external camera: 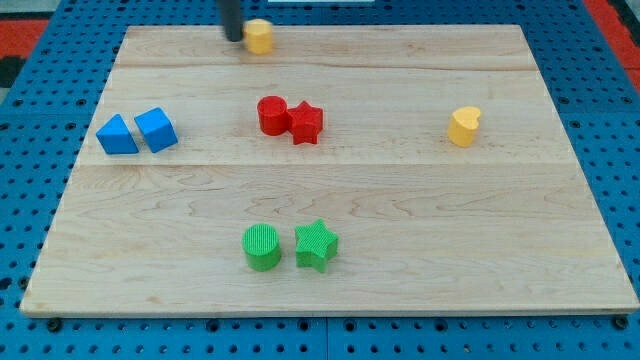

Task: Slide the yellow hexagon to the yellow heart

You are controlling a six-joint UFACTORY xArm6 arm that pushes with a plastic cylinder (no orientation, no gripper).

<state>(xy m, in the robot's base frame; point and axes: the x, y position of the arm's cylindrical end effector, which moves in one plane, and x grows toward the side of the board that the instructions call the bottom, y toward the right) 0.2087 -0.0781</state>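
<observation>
**Rod set just left of the yellow hexagon at the board's top edge**

Where the wooden board (330, 190) meets the view's top edge, the dark rod is seen coming straight down from above, upright, with only its lower length in frame. My tip (233, 39) is placed on the board just beside the yellow hexagon (259, 36), on that block's left, so close that contact cannot be ruled in or out. Nothing is gripped by the rod; it is a plain stick with no jaws to open or close.

The yellow heart (463, 126) is found well apart from the hexagon, toward the view's right and lower down the board. No block is set on the straight line between the two yellow pieces.

Near the board's middle, a red cylinder (271, 114) and a red star (306, 122) are touching each other. At the view's left, a blue triangle (117, 135) and a blue cube (156, 129) are placed side by side. Toward the view's bottom, a green cylinder (262, 246) is seen just left of a green star (316, 244). A blue pegboard surface (30, 180) surrounds the board.
</observation>
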